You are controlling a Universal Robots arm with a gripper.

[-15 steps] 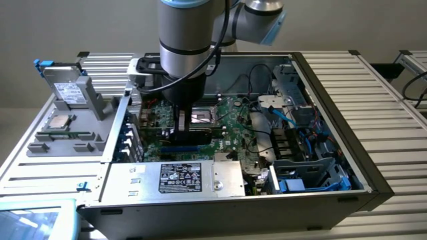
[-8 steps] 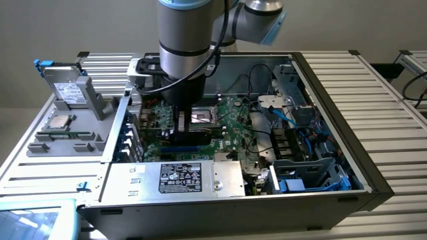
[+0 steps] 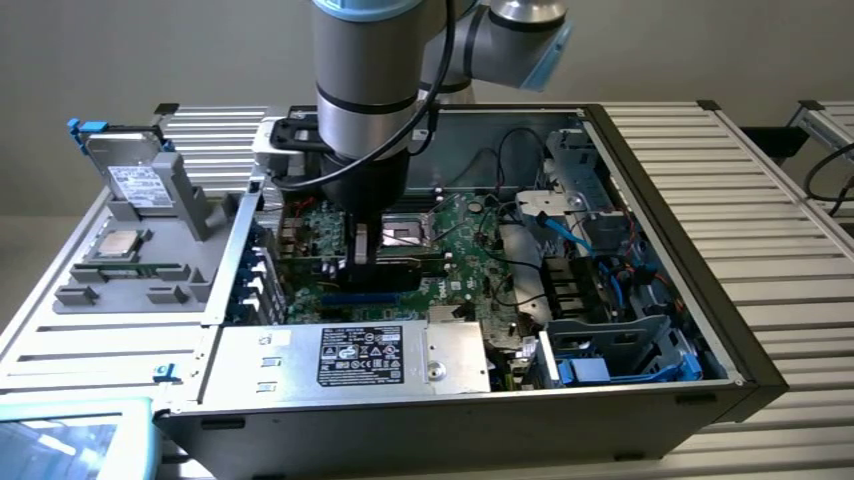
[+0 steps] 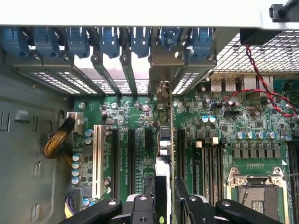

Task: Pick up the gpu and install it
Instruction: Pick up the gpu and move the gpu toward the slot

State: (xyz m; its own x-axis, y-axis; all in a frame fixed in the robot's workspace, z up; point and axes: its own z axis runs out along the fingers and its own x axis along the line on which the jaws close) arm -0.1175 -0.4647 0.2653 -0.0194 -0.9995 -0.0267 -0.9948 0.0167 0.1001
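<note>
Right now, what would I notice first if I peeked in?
The thick silver robot arm reaches down into the open black metal computer case. Its pincer grips a flat green-and-black gpu card edge-on, over the large green motherboard with its long black slots.

Matt black gripper (image 4: 164, 186), gpu (image 4: 163, 140) clamped in it with a dull bare-metal bracket (image 4: 163, 60), motherboard (image 4: 135, 112) below it green with a faint gloss, smooth blue plastic clips (image 4: 110, 39) ahead of it, power supply (image 3: 267, 365) nearby in pale bare metal, case (image 3: 667, 150) around it in matt grey metal
</note>
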